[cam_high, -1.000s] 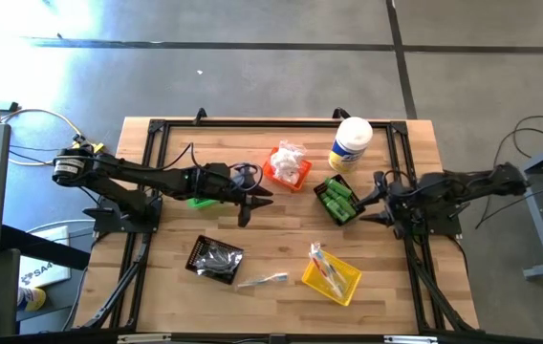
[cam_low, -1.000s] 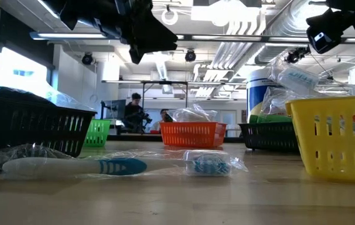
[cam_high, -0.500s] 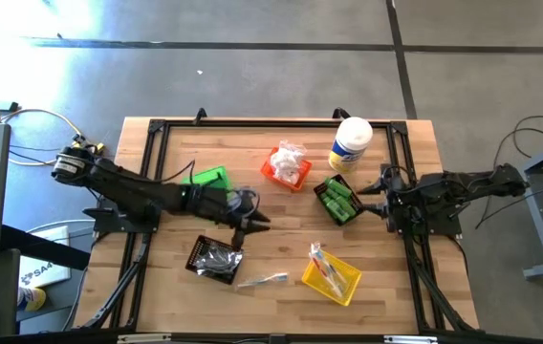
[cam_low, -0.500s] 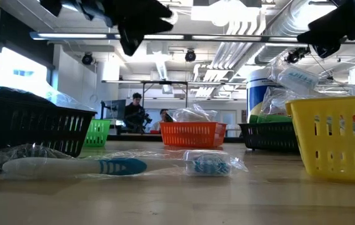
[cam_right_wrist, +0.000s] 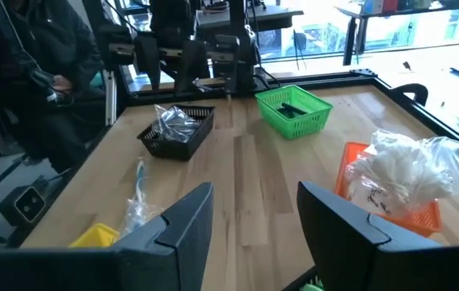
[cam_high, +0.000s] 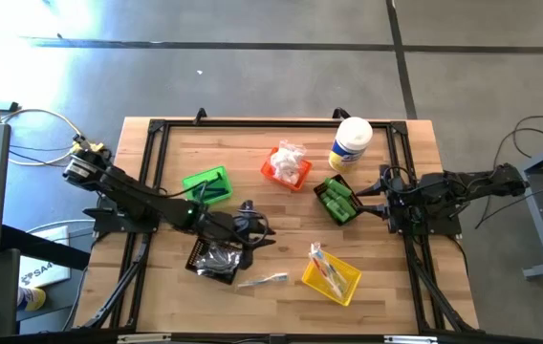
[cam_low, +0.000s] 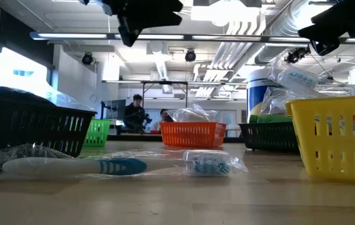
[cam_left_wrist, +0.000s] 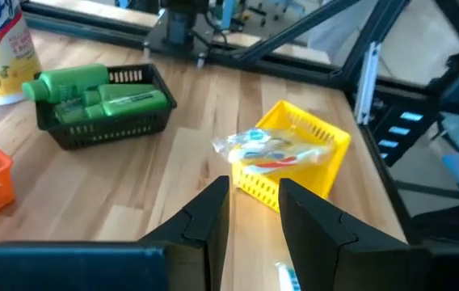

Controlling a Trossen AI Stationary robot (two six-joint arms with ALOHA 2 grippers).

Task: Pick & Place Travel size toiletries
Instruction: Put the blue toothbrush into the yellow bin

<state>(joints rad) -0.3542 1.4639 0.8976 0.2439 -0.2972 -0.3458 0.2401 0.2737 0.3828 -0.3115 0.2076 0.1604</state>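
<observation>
Toothbrush (cam_high: 263,280) lies wrapped between black bin (cam_high: 216,259) and yellow bin (cam_high: 333,277).

My high view looks straight down on the whole table (cam_high: 281,205). My low view sits at tabletop height, very near a wrapped toothbrush (cam_low: 102,165), facing the room beyond. My left wrist view faces the yellow bin (cam_left_wrist: 298,158); my right wrist view looks back across the table. All four share the orange bin (cam_high: 286,172).
</observation>
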